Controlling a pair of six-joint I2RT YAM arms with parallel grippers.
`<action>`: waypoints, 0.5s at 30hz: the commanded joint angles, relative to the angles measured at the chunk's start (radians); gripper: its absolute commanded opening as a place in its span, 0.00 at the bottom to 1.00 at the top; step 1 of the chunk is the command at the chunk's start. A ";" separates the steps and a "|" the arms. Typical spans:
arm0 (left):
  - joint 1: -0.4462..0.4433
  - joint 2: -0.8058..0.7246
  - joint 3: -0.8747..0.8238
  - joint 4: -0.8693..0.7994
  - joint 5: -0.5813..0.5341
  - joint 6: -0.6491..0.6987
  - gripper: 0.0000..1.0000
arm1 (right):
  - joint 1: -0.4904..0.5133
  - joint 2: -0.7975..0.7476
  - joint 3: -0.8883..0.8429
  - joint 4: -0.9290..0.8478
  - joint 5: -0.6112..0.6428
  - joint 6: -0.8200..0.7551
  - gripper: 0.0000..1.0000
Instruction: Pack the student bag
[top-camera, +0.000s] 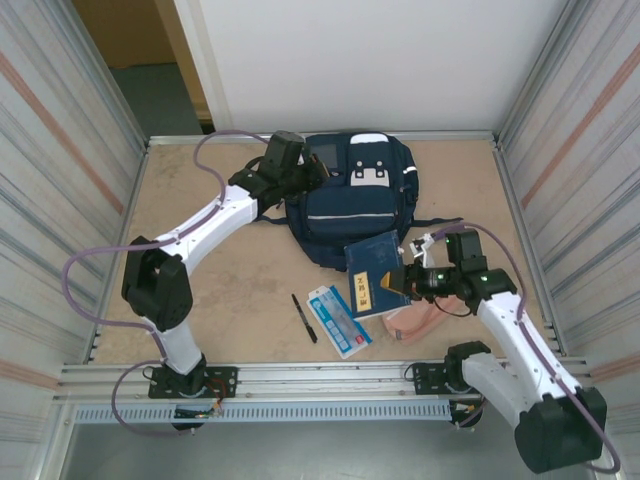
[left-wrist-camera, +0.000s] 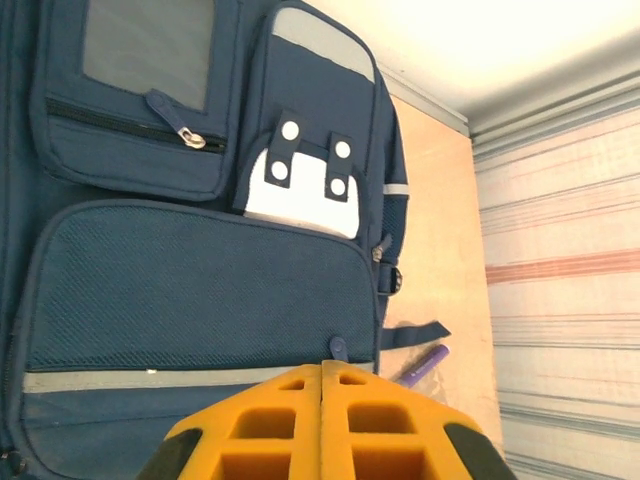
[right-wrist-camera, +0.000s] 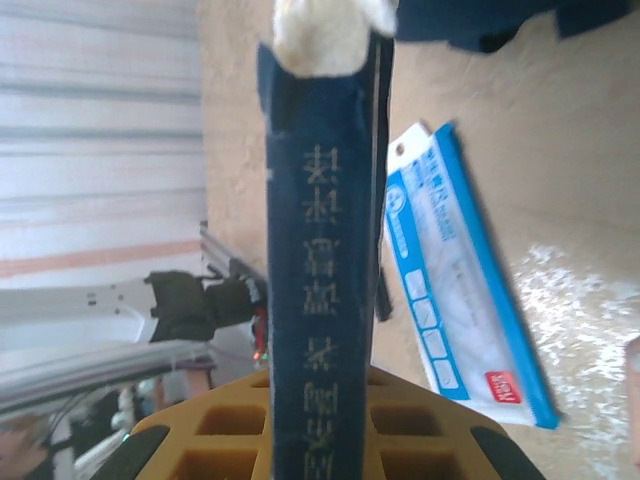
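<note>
The student bag (top-camera: 352, 200) lies flat at the back middle of the table, navy with white patches; its front pockets show in the left wrist view (left-wrist-camera: 200, 290). My left gripper (top-camera: 316, 170) is over the bag's upper left part. Its yellow jaws (left-wrist-camera: 322, 366) are pressed together with nothing visible between them, and a small zipper pull (left-wrist-camera: 338, 347) sits just past their tips. My right gripper (top-camera: 406, 278) is shut on a dark blue book (top-camera: 374, 272), held by its spine (right-wrist-camera: 320, 250) just in front of the bag.
A black pen (top-camera: 304, 318) and a blue-and-white packet (top-camera: 338, 320) (right-wrist-camera: 460, 290) lie near the front edge. A pink pouch (top-camera: 420, 322) lies under my right arm. A purple pen (left-wrist-camera: 425, 365) rests right of the bag. Ribbed walls close in both sides.
</note>
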 joint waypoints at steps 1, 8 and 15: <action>-0.001 -0.007 0.029 0.038 0.080 -0.045 0.00 | 0.054 0.091 0.009 0.161 -0.149 0.063 0.00; -0.002 -0.026 -0.011 0.039 0.138 -0.067 0.00 | 0.018 0.229 0.052 0.283 -0.138 0.098 0.00; -0.018 -0.049 -0.039 0.015 0.163 0.004 0.00 | -0.058 0.266 0.054 0.323 -0.070 0.174 0.00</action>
